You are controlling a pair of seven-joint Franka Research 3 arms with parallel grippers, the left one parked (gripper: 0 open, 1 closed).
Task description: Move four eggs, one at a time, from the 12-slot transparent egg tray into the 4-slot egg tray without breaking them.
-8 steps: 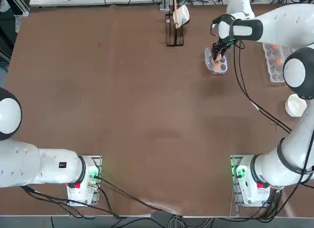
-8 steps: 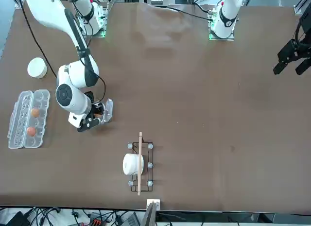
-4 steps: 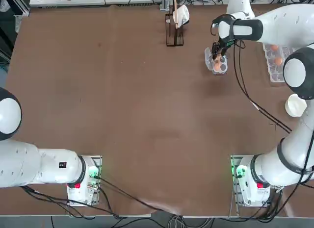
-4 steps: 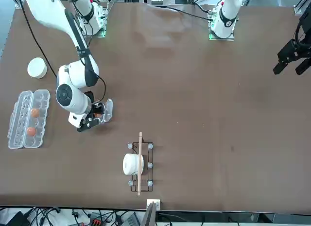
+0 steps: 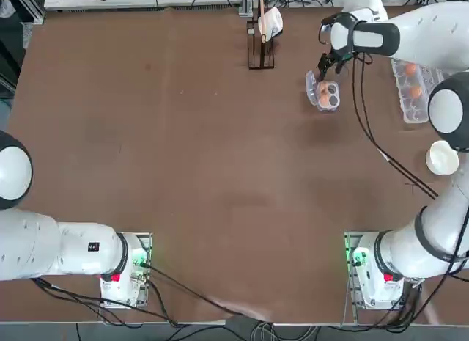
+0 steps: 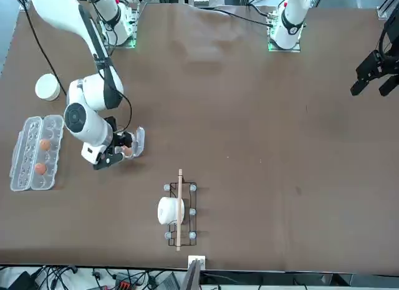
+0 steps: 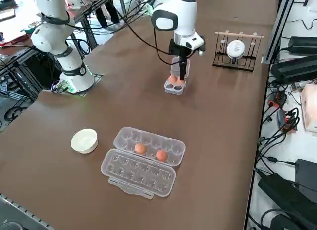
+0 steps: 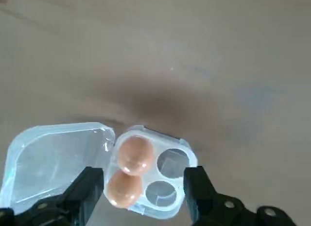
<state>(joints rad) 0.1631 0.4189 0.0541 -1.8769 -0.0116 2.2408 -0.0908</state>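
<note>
No writing or label can be read on any thing. The right hand (image 8: 144,187) hangs released, fingers apart, just above the small tray (image 8: 172,182), which holds two eggs (image 8: 134,153) in the cups beside its lid flap. Two more eggs (image 7: 140,148) lie in the long clear carton (image 7: 143,160), well apart on the bench (image 5: 220,172). A white bowl (image 7: 84,140) is near the carton. A wire rack (image 6: 179,212) with a white thing stands beyond the tray. The arm partly hides the small tray from above.

2 orange-brown eggs (image 8: 130,171) side by side in 4-slot egg tray (image 8: 165,193), 2 more (image 7: 148,152) in 12-slot transparent egg tray (image 7: 143,161)
</note>
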